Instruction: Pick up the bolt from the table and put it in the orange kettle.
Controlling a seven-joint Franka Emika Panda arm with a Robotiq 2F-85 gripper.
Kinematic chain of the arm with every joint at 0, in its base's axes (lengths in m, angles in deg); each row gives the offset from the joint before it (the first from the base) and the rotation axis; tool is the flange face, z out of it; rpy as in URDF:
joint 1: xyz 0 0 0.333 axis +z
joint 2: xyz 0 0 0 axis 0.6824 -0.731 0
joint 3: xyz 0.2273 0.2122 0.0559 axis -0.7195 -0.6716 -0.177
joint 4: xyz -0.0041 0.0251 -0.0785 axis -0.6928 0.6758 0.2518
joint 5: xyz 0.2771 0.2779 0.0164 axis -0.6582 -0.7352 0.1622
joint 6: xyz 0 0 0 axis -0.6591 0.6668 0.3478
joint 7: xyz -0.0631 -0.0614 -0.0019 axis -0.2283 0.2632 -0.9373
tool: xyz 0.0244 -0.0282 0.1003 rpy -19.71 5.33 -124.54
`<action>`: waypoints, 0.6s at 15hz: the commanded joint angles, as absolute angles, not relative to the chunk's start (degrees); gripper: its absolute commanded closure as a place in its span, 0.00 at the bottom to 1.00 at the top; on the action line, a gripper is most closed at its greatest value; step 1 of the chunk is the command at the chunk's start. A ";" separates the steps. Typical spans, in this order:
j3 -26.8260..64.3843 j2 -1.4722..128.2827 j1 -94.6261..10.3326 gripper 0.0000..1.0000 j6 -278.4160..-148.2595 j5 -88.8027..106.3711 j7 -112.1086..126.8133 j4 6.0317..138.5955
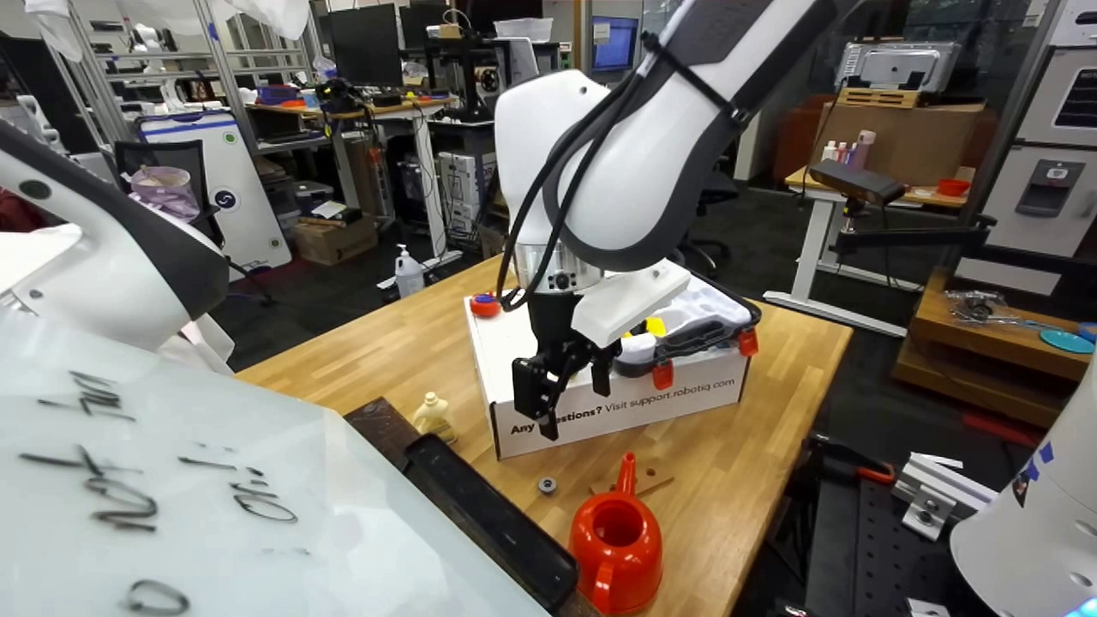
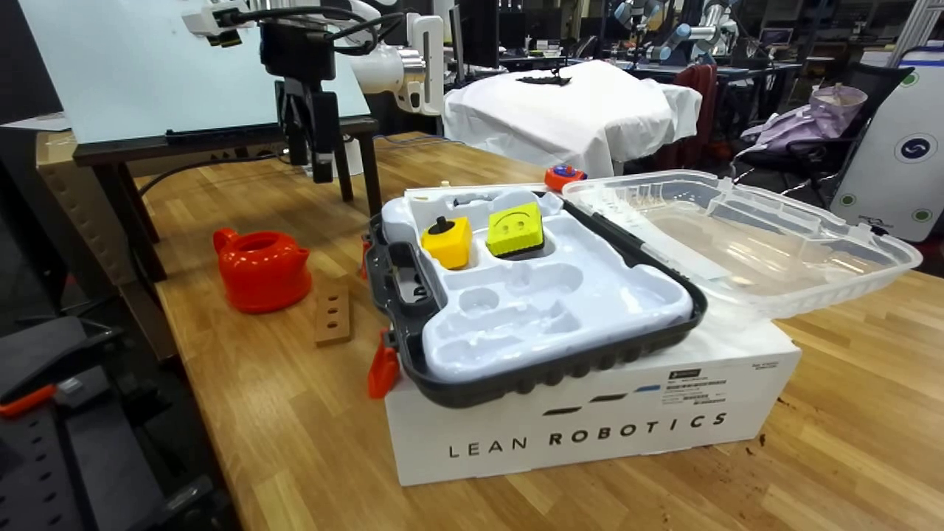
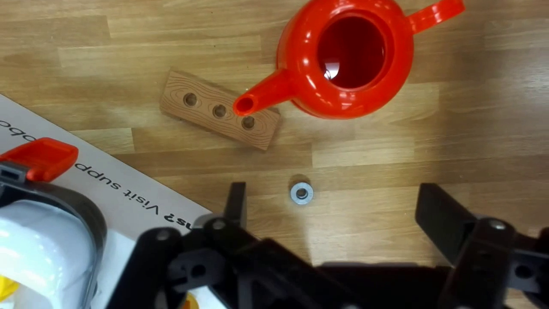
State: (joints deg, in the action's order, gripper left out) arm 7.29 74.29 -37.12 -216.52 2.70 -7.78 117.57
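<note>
The bolt is a small grey metal ring-shaped piece with a hole in its middle. It stands on the wooden table in an exterior view (image 1: 547,486) and in the wrist view (image 3: 301,201); I cannot see it in the remaining view. The orange-red kettle (image 1: 632,570) stands lidless on the table near it, also in an exterior view (image 2: 264,273) and the wrist view (image 3: 305,60). My gripper (image 1: 575,404) is open and empty, high above the table; it also shows in an exterior view (image 2: 310,166). In the wrist view its fingertips (image 3: 332,189) appear either side of the bolt, nearer the left finger.
A wooden block with three holes (image 3: 205,105) lies by the kettle's spout. A white box (image 2: 590,435) bears an open case (image 2: 619,295) with yellow items inside. A pale yellow bottle (image 1: 434,418) and a whiteboard (image 1: 214,480) stand beside the table's other side.
</note>
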 commanded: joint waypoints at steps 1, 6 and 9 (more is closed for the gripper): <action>7.93 74.39 -36.49 0.00 -216.39 2.59 -7.68 117.51; 8.02 73.65 -36.33 0.00 -219.79 3.99 -7.22 117.01; 8.12 69.99 -36.60 0.00 -222.88 2.42 -5.88 114.95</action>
